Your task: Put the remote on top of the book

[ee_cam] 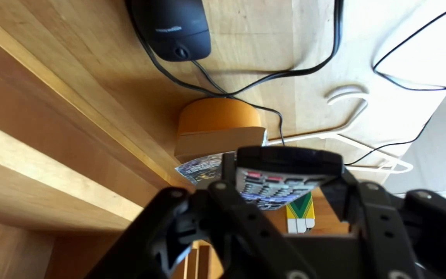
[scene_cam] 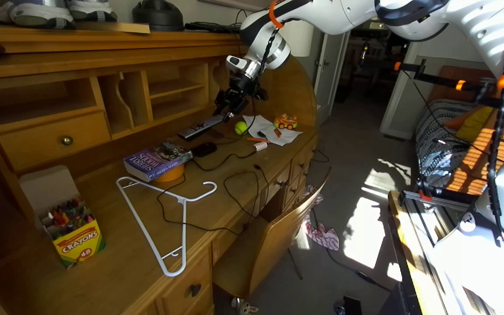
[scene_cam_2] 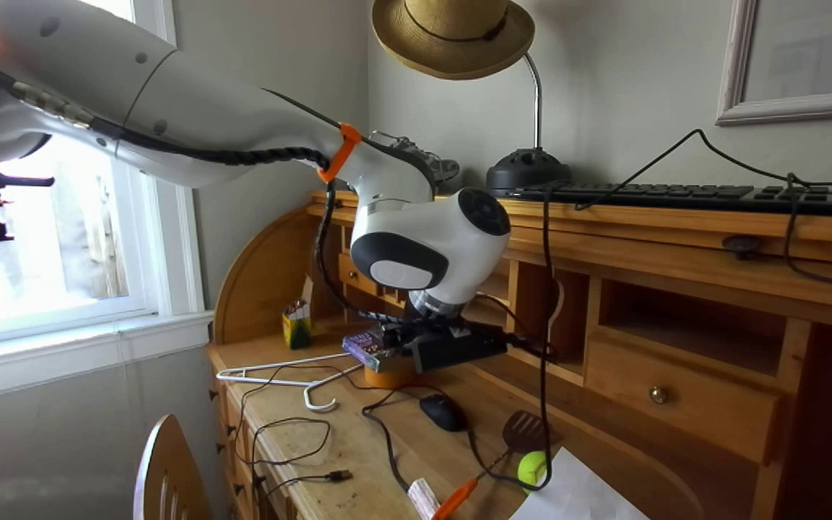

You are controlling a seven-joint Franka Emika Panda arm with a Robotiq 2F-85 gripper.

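Observation:
The remote (scene_cam: 201, 127) is a slim black bar with many buttons. My gripper (scene_cam: 225, 114) is shut on one end of it and holds it above the desk, apart from the book. In the wrist view the remote (ee_cam: 273, 186) sits between both fingertips (ee_cam: 283, 170), its button face partly visible. The purple book (scene_cam: 158, 159) lies slightly tilted on an orange round object (scene_cam: 171, 174). The book also shows in an exterior view (scene_cam_2: 362, 351), partly behind the gripper (scene_cam_2: 396, 338). In the wrist view the book (ee_cam: 223, 140) is beyond the remote and partly hidden by it.
A white hanger (scene_cam: 185, 214) and a crayon box (scene_cam: 77, 240) lie near the book. A black mouse (scene_cam_2: 443, 412), cables, a tennis ball (scene_cam_2: 531, 469), a spatula (scene_cam_2: 524, 433) and paper (scene_cam_2: 578, 491) are on the desk. Wooden cubbies (scene_cam: 175, 87) rise along the back.

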